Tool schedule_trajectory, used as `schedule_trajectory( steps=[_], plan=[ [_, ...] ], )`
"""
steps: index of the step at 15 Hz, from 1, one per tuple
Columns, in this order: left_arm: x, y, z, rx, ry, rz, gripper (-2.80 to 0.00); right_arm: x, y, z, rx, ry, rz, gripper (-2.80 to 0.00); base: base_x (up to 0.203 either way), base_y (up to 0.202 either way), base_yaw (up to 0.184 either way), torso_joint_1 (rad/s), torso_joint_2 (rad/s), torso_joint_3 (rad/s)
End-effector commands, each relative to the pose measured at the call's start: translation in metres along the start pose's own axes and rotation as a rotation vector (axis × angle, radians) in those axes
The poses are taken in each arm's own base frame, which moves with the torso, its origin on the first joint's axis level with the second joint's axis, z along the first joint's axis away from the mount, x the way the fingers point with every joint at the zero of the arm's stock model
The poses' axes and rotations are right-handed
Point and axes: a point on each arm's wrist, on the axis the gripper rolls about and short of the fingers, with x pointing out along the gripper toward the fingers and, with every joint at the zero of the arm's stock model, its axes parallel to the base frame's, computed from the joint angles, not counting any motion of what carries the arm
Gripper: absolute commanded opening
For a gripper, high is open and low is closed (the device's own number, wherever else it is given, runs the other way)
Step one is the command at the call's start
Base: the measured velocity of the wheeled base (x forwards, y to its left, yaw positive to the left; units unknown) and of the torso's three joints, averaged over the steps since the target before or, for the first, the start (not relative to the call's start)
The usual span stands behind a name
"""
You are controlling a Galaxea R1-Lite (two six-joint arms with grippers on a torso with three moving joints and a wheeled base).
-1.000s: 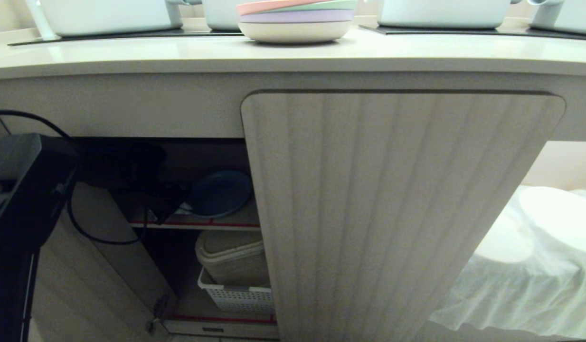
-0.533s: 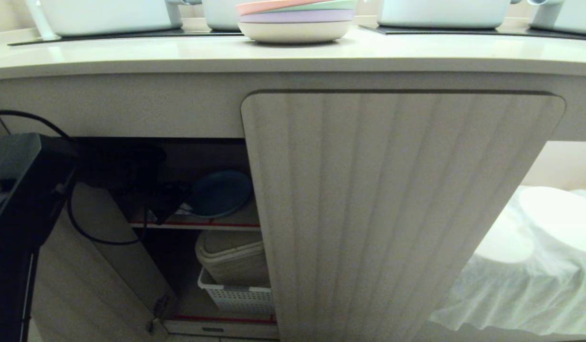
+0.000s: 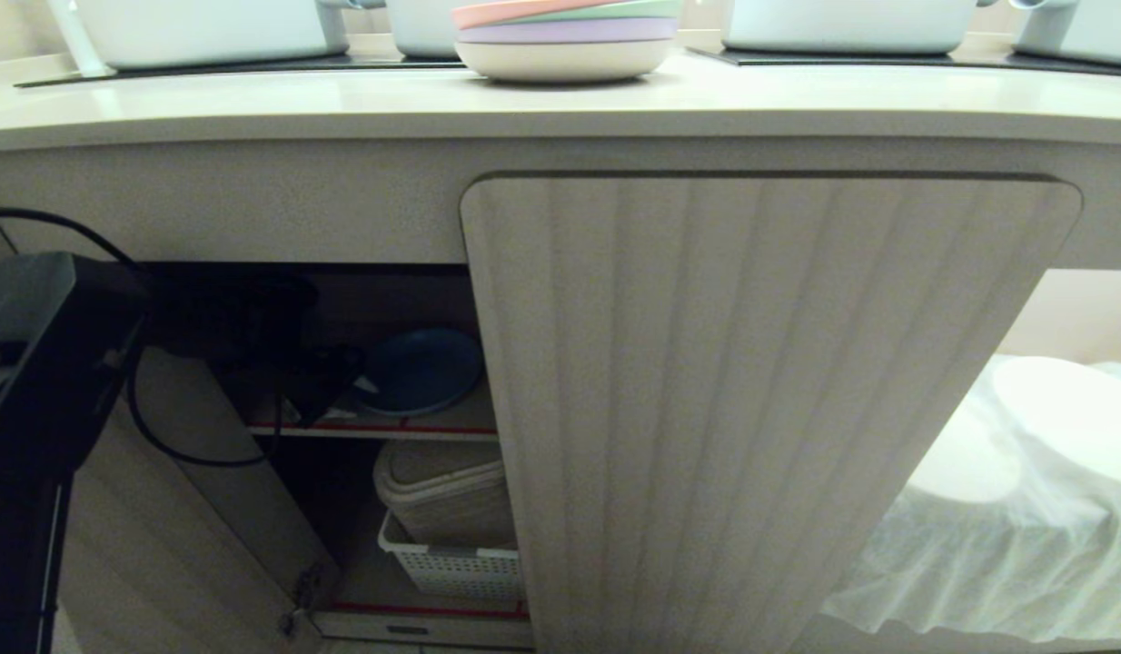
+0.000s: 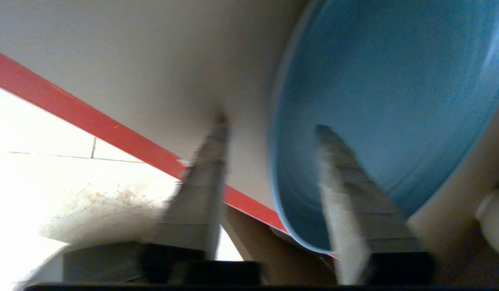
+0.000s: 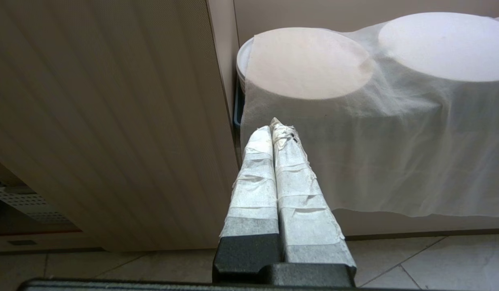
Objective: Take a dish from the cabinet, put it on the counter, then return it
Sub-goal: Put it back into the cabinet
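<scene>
Left claw (image 4: pixel 269 125) reaches into the cabinet (image 3: pixel 760 400) with its fingers (image 4: pixel 209 169) spread apart, one on each side of the blue dish's (image 4: pixel 379 101) rim, gripping nothing. That dish lies on the red-edged inner shelf (image 3: pixel 379 427). No writing can be read anywhere. Below the shelf a white basket (image 3: pixel 451 568) holds beige lids. On the bench (image 3: pixel 560 104) stands a stack of pastel plates (image 3: pixel 565 41). Right claw (image 5: pixel 272 126), pressed closed and empty, hangs beside the fluted door near a white cloth (image 5: pixel 395 141).

Blue dish (image 3: pixel 421 371) lies on the cabinet (image 3: pixel 760 381) shelf.
</scene>
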Motion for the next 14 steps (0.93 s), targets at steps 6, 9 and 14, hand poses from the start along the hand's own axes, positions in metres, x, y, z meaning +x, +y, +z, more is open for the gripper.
schedule_trajectory(
  steps=[6,9,14],
  plan=[
    [-0.0014,-0.0002,-0.0006,-0.006,0.002,0.001,0.00,0.0000,0.0000,0.0000,0.000,0.000,0.001,-2.80,0.000,0.000,0.000,0.000,0.00,0.000],
    [-0.0025,-0.0008,-0.0026,-0.002,0.005,0.002,0.00,0.0000,0.0000,0.0000,0.000,0.000,0.001,-2.80,0.000,0.000,0.000,0.000,0.00,0.000],
    [-0.0030,-0.0002,-0.0024,-0.004,0.005,0.003,0.00,0.0000,0.0000,0.0000,0.000,0.000,0.000,-2.80,0.000,0.000,0.000,0.000,0.00,0.000]
  ],
)
